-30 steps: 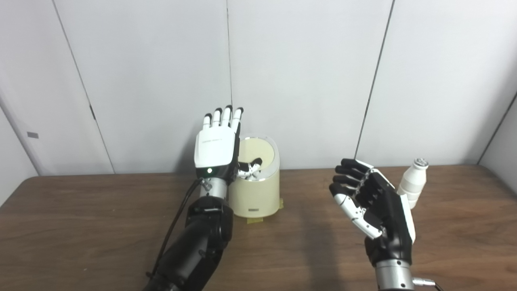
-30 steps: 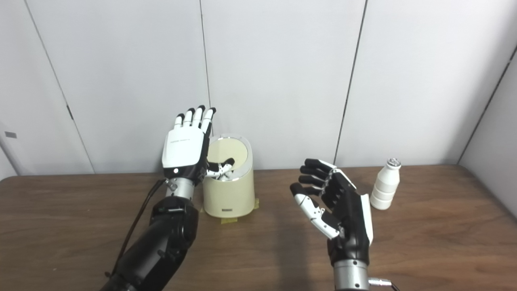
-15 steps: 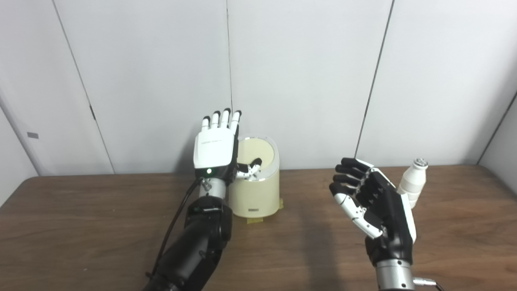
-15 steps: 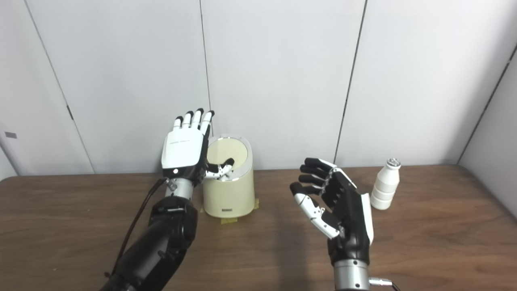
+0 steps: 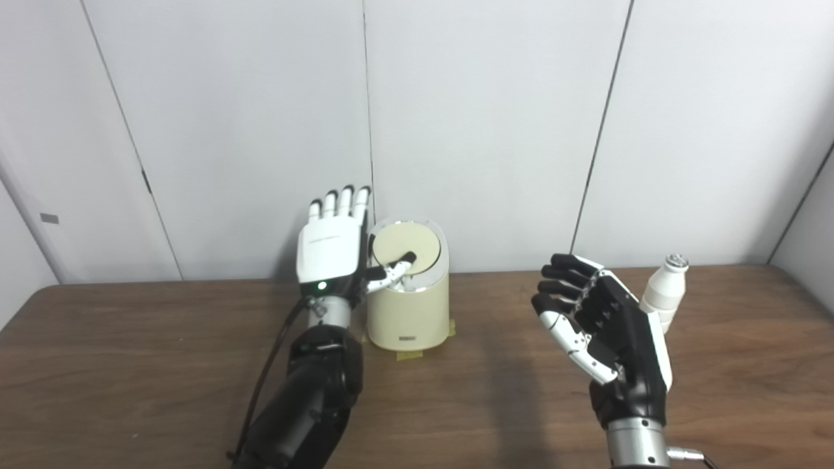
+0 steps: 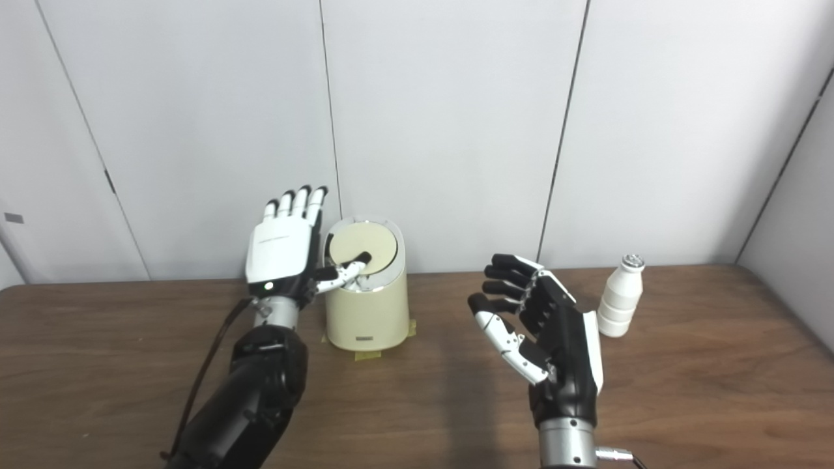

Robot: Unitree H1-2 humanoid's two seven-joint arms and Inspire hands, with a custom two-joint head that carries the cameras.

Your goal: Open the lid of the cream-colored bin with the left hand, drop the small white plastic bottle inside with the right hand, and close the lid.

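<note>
The cream-colored bin (image 5: 408, 312) stands at the back of the wooden table (image 5: 163, 365), left of centre. Its round lid (image 5: 405, 243) sits tilted inside a chrome ring. My left hand (image 5: 329, 251) is upright just left of the bin, fingers spread and open, and its thumb tip touches the lid's face. The small white plastic bottle (image 6: 622, 296) stands upright at the back right. My right hand (image 6: 541, 326) hovers open in front of and left of the bottle, palm facing left, holding nothing and apart from the bottle.
Yellow tape (image 5: 410, 355) shows under the bin's base. A black cable (image 5: 267, 378) runs along my left forearm. Grey wall panels (image 5: 488, 130) rise right behind the table's back edge.
My left hand has shifted left and a little lower. Its thumb, earlier also over the lid, now rests on the lid face, which looks smaller and more level. The right hand stayed put.
</note>
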